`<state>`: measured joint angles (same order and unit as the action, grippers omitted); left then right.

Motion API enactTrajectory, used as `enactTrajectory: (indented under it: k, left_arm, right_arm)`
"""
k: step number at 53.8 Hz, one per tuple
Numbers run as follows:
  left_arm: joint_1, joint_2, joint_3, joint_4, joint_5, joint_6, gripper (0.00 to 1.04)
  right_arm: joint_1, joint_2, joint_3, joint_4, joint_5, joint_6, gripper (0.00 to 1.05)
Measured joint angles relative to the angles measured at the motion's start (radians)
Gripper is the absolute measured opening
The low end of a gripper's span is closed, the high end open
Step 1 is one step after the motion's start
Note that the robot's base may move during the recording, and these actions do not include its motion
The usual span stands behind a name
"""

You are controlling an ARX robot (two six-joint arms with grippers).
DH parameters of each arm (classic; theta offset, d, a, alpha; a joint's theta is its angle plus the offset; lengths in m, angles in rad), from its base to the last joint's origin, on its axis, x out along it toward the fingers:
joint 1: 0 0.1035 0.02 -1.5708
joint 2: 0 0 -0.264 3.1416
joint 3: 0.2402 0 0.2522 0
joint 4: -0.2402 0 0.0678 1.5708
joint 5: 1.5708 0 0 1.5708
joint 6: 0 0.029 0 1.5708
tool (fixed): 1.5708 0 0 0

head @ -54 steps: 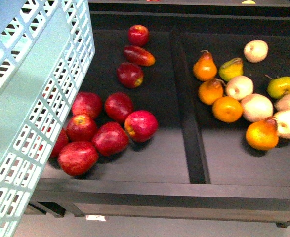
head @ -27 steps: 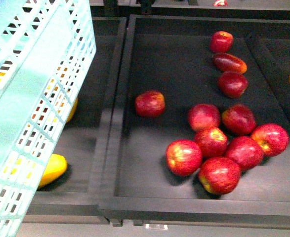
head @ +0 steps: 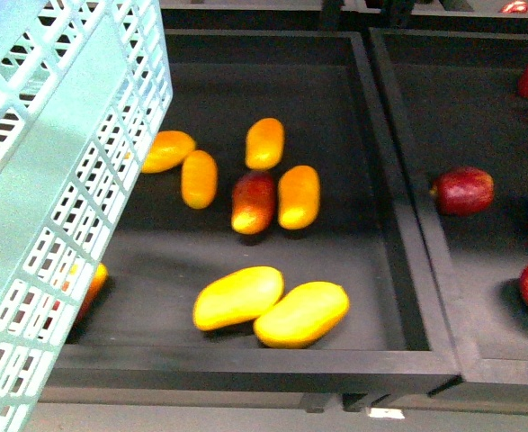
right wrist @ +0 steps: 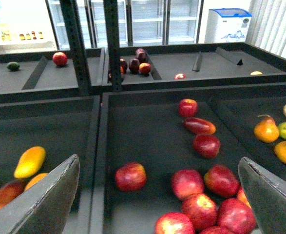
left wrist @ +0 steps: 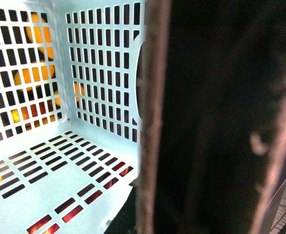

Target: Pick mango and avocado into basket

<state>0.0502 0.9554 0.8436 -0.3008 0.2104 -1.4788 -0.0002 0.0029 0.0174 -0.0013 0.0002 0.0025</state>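
The turquoise basket (head: pixel 66 180) hangs tilted at the left of the front view. My left gripper is shut on it, its fingers lost in a dark blur beside the brownish handle (left wrist: pixel 150 122). The slotted basket floor (left wrist: pixel 60 185) holds nothing. A red-to-orange mango (head: pixel 253 202) lies among yellow ones in the black bin (head: pixel 246 360), and it shows low in the right wrist view (right wrist: pixel 6 192). My right gripper (right wrist: pixel 157 204) hangs open over red apples, holding nothing. A small dark green fruit that looks like an avocado (right wrist: pixel 13 66) lies in a far bin.
Several yellow mangoes (head: pixel 272 306) crowd the bin's front and middle. Raised black dividers (head: pixel 398 180) separate it from the apple bin (right wrist: pixel 133 177). A long red fruit (right wrist: pixel 199 126) lies among the apples. Pears (right wrist: pixel 267 130) sit further right. Shelf posts (right wrist: pixel 111 44) stand behind.
The front view has swung left: pears, then apples, slid off to the right and the mango bin now fills the middle. The basket keeps its place at the left.
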Motion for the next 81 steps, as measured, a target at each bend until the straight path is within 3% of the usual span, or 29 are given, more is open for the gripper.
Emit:
enactTrajectory:
  k: [49, 55, 60, 63, 69, 81]
  left_arm:
    - [0.011, 0.000, 0.000, 0.000, -0.026, 0.018, 0.04]
    - [0.002, 0.048, 0.047, -0.093, 0.051, 0.187, 0.04]
    - [-0.039, 0.131, 0.076, -0.070, 0.046, 0.344, 0.04]
    - [-0.081, 0.205, 0.102, -0.036, -0.004, 0.391, 0.04]
    - [-0.209, 0.363, 0.200, 0.024, -0.077, 0.398, 0.04]
    - [-0.444, 0.536, 0.336, 0.041, -0.059, 0.362, 0.04]
  right_arm:
    - [-0.001, 0.000, 0.000, -0.001, -0.008, 0.000, 0.96]
    - [-0.001, 0.000, 0.000, -0.001, -0.004, 0.000, 0.96]
    - [-0.001, 0.000, 0.000, 0.000, -0.004, 0.000, 0.96]
    - [-0.001, 0.000, 0.000, 0.000, -0.004, 0.000, 0.96]
    - [-0.001, 0.000, 0.000, -0.001, -0.001, 0.000, 0.96]
    - [-0.001, 0.000, 0.000, 0.000, -0.001, 0.000, 0.96]
